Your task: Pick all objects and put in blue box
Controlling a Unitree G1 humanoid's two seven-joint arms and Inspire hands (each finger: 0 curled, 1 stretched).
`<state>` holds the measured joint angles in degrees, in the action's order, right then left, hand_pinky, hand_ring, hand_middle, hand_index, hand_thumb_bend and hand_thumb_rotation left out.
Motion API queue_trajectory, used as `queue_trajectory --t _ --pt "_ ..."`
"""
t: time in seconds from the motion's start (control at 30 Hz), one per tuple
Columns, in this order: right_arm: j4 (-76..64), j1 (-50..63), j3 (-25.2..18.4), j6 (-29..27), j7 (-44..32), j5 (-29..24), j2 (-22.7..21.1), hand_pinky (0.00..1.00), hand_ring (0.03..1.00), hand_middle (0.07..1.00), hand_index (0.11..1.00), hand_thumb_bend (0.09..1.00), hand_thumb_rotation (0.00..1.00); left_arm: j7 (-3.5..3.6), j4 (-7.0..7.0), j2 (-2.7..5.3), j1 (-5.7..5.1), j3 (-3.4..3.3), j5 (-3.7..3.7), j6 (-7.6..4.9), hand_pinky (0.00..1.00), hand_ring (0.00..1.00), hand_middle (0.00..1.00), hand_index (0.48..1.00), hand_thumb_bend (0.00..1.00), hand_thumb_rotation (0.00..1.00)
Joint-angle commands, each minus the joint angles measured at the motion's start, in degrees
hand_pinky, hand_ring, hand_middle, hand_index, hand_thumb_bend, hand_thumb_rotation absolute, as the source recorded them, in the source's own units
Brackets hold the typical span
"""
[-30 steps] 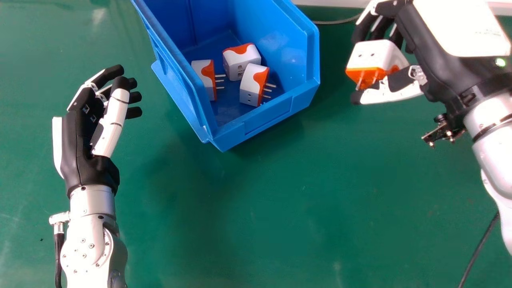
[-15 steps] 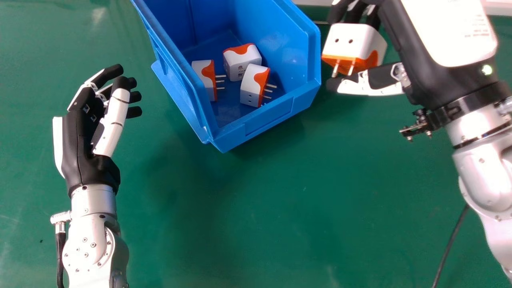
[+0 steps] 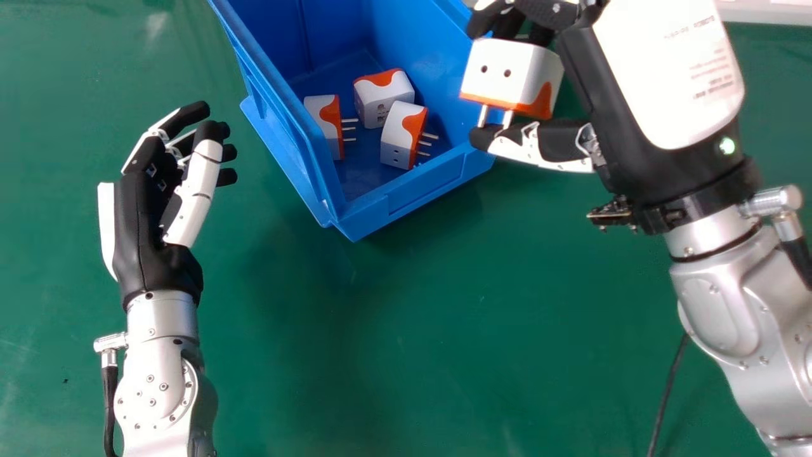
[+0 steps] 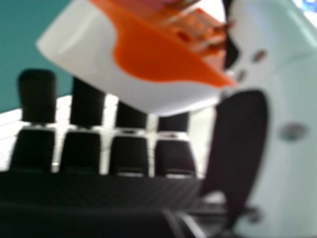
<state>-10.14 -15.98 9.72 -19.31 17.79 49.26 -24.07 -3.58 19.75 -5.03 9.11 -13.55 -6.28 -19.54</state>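
My right hand (image 3: pixel 641 108) is at the blue box's right wall in the head view, shut on a white and orange plug adapter (image 3: pixel 507 73) whose pins point down toward the thumb. In the right hand view, the adapter (image 4: pixel 94 49) lies between the fingers and thumb of my right hand (image 4: pixel 237 144). Three similar adapters rest inside the blue box (image 3: pixel 419 190): one by the left wall (image 3: pixel 325 124), one farther back (image 3: pixel 384 95), one nearer the front (image 3: pixel 401 136). My left hand (image 3: pixel 149 222) stays left of the box, relaxed and holding nothing.
The box stands on a green table (image 3: pixel 406 330) at the top middle of the head view. A black cable (image 3: pixel 669 387) runs beside the right forearm. A pale strip (image 3: pixel 761 13) edges the table's far right.
My right hand has moved left with its adapter, from well right of the box to over its right rim. The left hand has shifted slightly right. The adapters in the box have stayed put.
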Motion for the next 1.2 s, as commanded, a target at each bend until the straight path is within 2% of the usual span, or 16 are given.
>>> queue_trajectory --t 0.0,0.1,0.27,0.4,0.47,0.57,0.67,0.8,0.9,1.03,1.17 --pt "-0.6 -1.4 0.2 -0.7 1.9 0.3 1.0 0.33 0.413 0.496 0.515 0.501 0.00 -0.27 -1.86 -0.07 -0.39 0.37 0.98 -0.90 0.59 0.65 0.68 0.714 0.53 0.50" --pt "0.0 -3.1 1.1 -1.2 1.9 0.7 2.5 0.33 0.418 0.496 0.506 0.501 0.00 -0.71 -2.39 -0.02 -0.34 0.34 1.01 -0.01 0.59 0.65 0.68 0.715 0.53 0.51" --pt "0.5 -7.1 3.2 -0.6 0.4 2.0 4.4 0.33 0.421 0.499 0.506 0.501 0.00 -0.92 -1.61 -0.49 -0.06 0.36 1.99 -0.81 0.59 0.65 0.68 0.716 0.52 0.52" --pt "2.3 -10.7 4.9 -0.4 -1.2 1.3 6.2 0.33 0.421 0.501 0.511 0.500 0.00 -0.21 -1.28 -0.50 -0.01 0.25 1.66 -1.09 0.59 0.64 0.68 0.716 0.52 0.53" --pt "4.6 -12.7 5.6 -1.3 -1.4 1.1 6.3 0.33 0.421 0.501 0.511 0.500 0.00 -0.16 -1.44 -0.34 -0.05 0.24 1.54 -0.92 0.59 0.64 0.68 0.716 0.52 0.53" --pt "8.4 -15.7 6.8 -1.8 -1.3 2.0 6.4 0.32 0.419 0.505 0.517 0.497 0.00 -0.29 -1.76 -0.04 -0.17 0.19 1.30 -0.54 0.59 0.64 0.68 0.716 0.51 0.53" --pt "10.9 -17.5 7.8 -1.3 -1.8 2.8 6.4 0.32 0.419 0.504 0.516 0.498 0.00 -0.59 -1.72 0.13 -0.14 0.15 1.39 -0.63 0.59 0.65 0.68 0.717 0.51 0.54" --pt "17.8 -21.0 9.5 -2.1 -1.3 3.1 6.4 0.32 0.419 0.504 0.516 0.498 0.00 -0.81 -2.42 0.30 -0.39 0.24 1.40 0.17 0.59 0.65 0.68 0.717 0.51 0.54" --pt "25.9 -25.0 11.9 -3.8 1.5 5.2 5.7 0.31 0.420 0.507 0.519 0.497 0.00 -0.32 -2.21 0.25 -0.46 0.18 0.93 -0.05 0.59 0.65 0.69 0.719 0.51 0.54" --pt "37.8 -30.3 15.2 -6.0 6.6 7.7 5.9 0.31 0.425 0.512 0.516 0.496 0.00 -0.41 -2.12 0.24 -0.48 0.13 0.96 -0.05 0.59 0.65 0.69 0.720 0.51 0.54" --pt "49.5 -35.3 19.1 -6.4 12.0 10.7 6.4 0.30 0.424 0.518 0.517 0.495 0.00 -0.13 -2.37 0.14 -0.66 0.24 0.85 0.10 0.59 0.65 0.69 0.723 0.51 0.54"
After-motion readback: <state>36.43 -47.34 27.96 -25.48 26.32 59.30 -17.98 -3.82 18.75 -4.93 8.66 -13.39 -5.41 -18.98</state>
